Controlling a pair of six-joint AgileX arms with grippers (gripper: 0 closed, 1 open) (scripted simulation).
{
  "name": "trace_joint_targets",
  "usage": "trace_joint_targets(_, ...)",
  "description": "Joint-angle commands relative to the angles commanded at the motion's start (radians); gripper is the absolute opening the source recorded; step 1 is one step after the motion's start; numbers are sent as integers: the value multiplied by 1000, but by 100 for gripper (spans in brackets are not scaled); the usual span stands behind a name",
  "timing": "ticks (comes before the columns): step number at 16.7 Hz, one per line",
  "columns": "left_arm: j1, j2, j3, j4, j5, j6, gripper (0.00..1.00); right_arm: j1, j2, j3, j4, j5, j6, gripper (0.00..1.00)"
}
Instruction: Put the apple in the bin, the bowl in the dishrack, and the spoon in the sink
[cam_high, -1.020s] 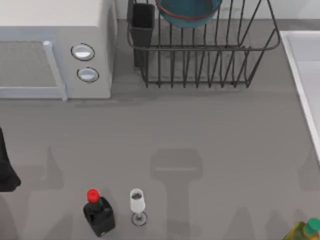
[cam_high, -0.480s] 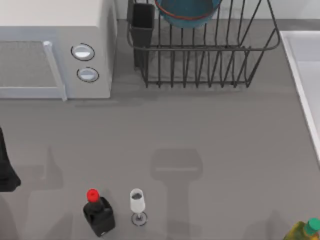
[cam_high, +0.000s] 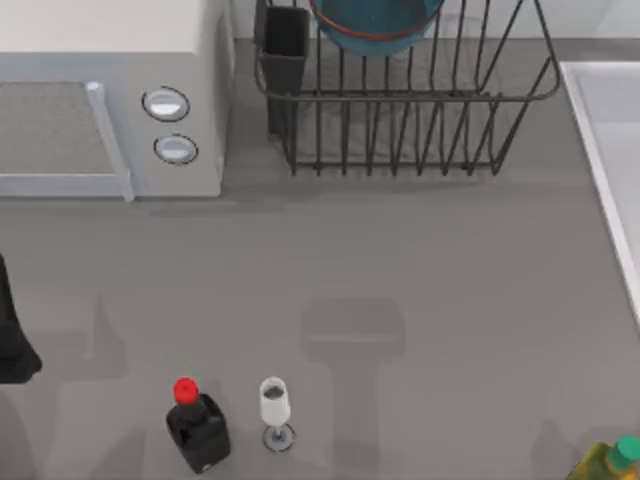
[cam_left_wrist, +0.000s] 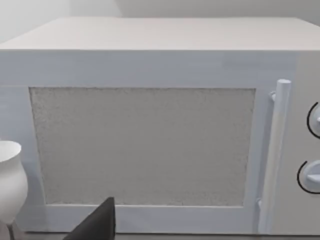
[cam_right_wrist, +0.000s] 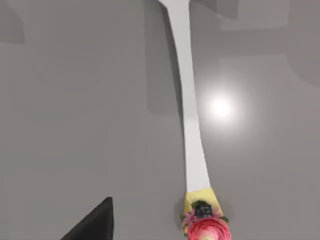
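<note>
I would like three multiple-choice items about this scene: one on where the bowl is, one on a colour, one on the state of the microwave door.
1. Where is the bowl?
A. in the dishrack
B. on top of the microwave
C. on the table beside the glass

2. What colour is the cap of the black bottle?
A. green
B. red
C. white

3. How is the door of the microwave?
A. wide open
B. taken off
C. closed

Answers:
1. A, the top view shows the blue bowl between the black wires of the rack.
2. B, the top view shows a red cap on the bottle, next to the glass.
3. C, the left wrist view shows the door flat against the front, its handle upright.
</note>
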Motion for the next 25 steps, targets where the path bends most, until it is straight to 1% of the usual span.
trace_joint_targets(3,0,0,0,0,0,0,100,-46,108,80,-79,-9,-155,100)
trace_joint_targets(5,0,0,0,0,0,0,100,-64,148,110,-108,-15,-212,100)
trace_joint_targets(13,0,0,0,0,0,0,100,-64,163,105,-98,-16,-225,100)
trace_joint_targets(16,0,0,0,0,0,0,100,-65,212,51,1,-17,-223,100)
trace_joint_targets(21,0,0,0,0,0,0,100,-66,334,-83,270,-17,-222,100)
trace_joint_targets(23,0,0,0,0,0,0,100,-66,366,-119,333,-17,-222,100)
trace_joint_targets(25,0,0,0,0,0,0,100,-66,377,-131,352,-17,-222,100)
